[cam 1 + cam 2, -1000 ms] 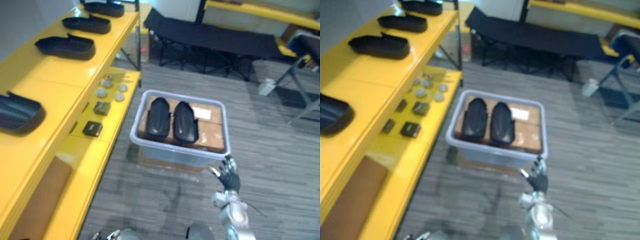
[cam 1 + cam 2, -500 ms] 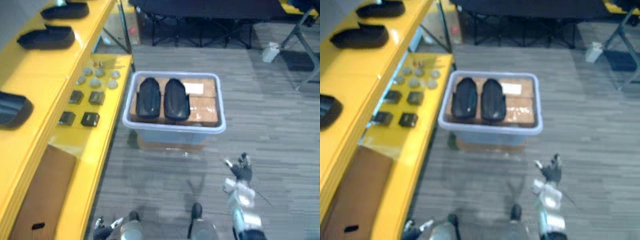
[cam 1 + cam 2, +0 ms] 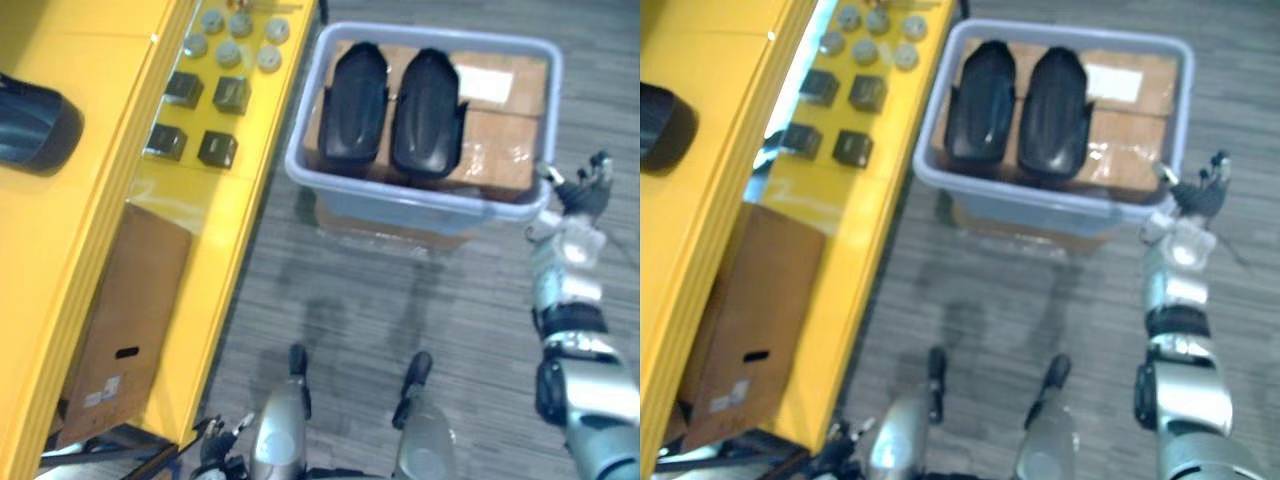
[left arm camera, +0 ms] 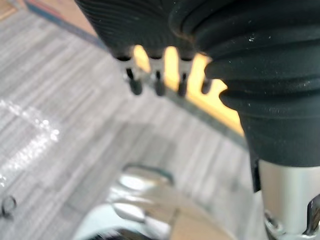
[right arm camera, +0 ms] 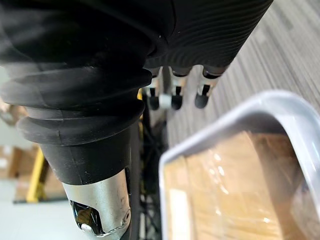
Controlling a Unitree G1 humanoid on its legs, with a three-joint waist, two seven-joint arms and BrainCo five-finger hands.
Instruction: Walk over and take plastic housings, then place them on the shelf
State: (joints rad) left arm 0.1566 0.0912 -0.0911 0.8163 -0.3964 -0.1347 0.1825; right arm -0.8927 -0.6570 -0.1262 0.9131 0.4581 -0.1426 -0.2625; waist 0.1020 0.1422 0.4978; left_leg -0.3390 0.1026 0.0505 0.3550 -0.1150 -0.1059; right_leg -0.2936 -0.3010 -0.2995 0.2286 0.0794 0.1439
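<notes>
Two black plastic housings [image 3: 352, 100] [image 3: 426, 100] lie side by side on brown cartons [image 3: 500, 135] inside a grey-blue bin [image 3: 400, 200] on the floor ahead. My right hand [image 3: 582, 190] hovers at the bin's near right corner, open, fingers [image 5: 172, 100] straight and holding nothing; the bin's rim [image 5: 280, 100] shows just beyond them. My left hand [image 4: 158, 85] hangs low over the carpet, open and empty. Another black housing [image 3: 35, 125] rests on the top level of the yellow shelf [image 3: 100, 60] to my left.
The shelf's lower level [image 3: 230, 180] carries several small black blocks [image 3: 217, 148] and grey discs [image 3: 230, 50]. A brown cardboard box [image 3: 130, 320] sits on it too. Grey carpet [image 3: 380, 310] lies between me and the bin.
The camera has moved closer and tipped down, so the bin now looks larger and higher in view. My right hand has moved to the bin's near right corner.
</notes>
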